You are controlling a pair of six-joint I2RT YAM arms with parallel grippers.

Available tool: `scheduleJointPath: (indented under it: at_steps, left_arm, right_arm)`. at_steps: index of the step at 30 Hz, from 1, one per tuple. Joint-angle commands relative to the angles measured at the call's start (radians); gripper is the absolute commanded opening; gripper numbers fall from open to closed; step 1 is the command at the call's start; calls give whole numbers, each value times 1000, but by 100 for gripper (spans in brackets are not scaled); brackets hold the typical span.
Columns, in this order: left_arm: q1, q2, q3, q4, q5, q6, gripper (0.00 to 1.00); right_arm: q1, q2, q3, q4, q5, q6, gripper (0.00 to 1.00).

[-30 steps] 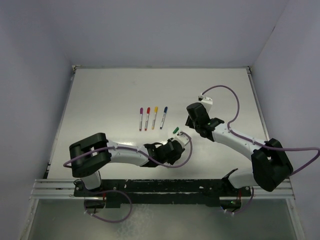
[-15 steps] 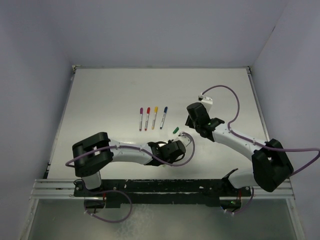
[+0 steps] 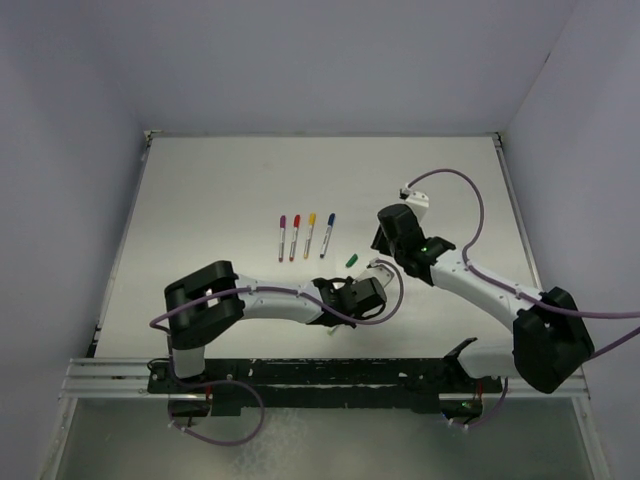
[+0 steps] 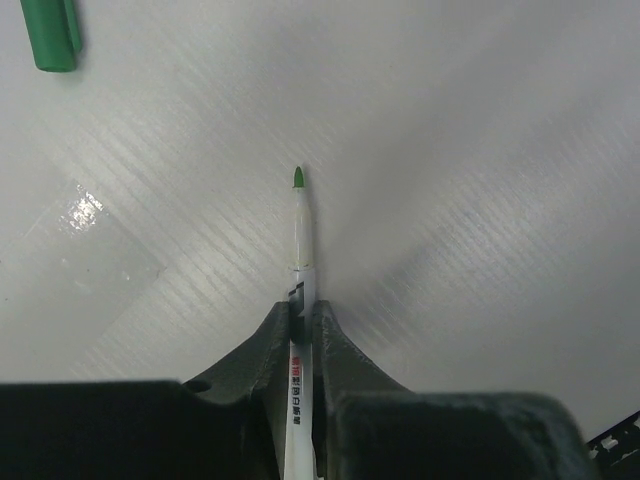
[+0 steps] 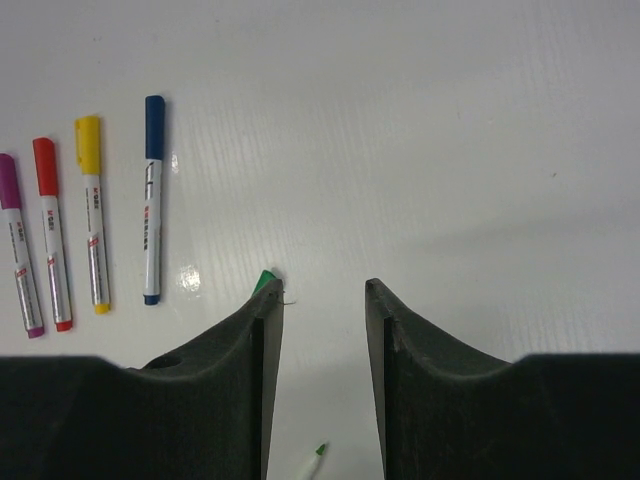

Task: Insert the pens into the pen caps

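My left gripper (image 4: 303,305) is shut on a white pen (image 4: 302,245), whose green tip (image 4: 297,178) points away over the table. The loose green pen cap (image 4: 50,35) lies ahead and to its left. In the top view the left gripper (image 3: 372,272) sits just below the green cap (image 3: 351,260). My right gripper (image 5: 322,288) hangs open and holds nothing. The green cap (image 5: 264,281) peeks out behind its left finger, and the pen's green tip (image 5: 318,452) shows below. From above, the right gripper (image 3: 384,244) is just beyond the left one.
Several capped pens lie side by side left of the grippers: purple (image 5: 18,250), red (image 5: 52,235), yellow (image 5: 93,215) and blue (image 5: 151,200). The top view shows this row (image 3: 305,235) at mid-table. The table's raised edges (image 3: 125,240) run along both sides.
My left gripper has closed on the green-tipped pen, and the left arm has reached farther right. The right arm has shifted slightly and its jaws stay as they were.
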Motion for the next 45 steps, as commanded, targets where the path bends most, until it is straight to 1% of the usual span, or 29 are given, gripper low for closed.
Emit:
scheduleJointPath:
  at_steps: [1,4,7,9,10,13,15,19,21,24,30,36,39,45]
  left_arm:
    - [-1,82,-49,-129,63,-49,13]
    - [0,78,-61,-147,67,-58,14]
    - [-1,67,-77,-154,69,-64,12]
    - [-1,63,-79,-163,71,-63,8]
    - [-1,63,-79,-170,71,-61,1]
    - [-1,39,-83,-180,55,-65,0]
    - [-1,-25,-112,-158,43,-78,0]
    - [-1,-214,-197,-104,19,-102,0]
    - [-1,-303,-214,-110,-9,-110,0]
    - [-1,-407,-213,-151,-51,-116,0]
    - [7,-497,-199,-265,-127,-129,0]
    - [29,-561,-254,-263,-130,-163,0]
    - [34,-589,-278,-263,-129,-179,0]
    - [38,-611,-288,-262,-134,-179,0]
  right_arm:
    - [-4,-38,-4,-9,10,14,41]
    - [-4,-50,-3,-12,12,14,41]
    - [-3,-55,-7,-7,9,18,41]
    - [-4,-55,-7,-2,5,21,40]
    - [-3,-51,-7,0,4,22,40]
    - [-4,-37,-2,1,2,15,40]
    - [-4,-19,7,-6,1,7,40]
    - [-3,21,23,-12,-24,0,34]
    - [-2,43,28,8,-18,-17,34]
    - [2,91,47,28,-73,-20,35]
    - [49,208,123,17,-94,-26,36]
    - [85,289,174,17,-116,-6,36]
    - [91,308,182,7,-116,15,38]
    - [99,331,181,-12,-114,55,49]
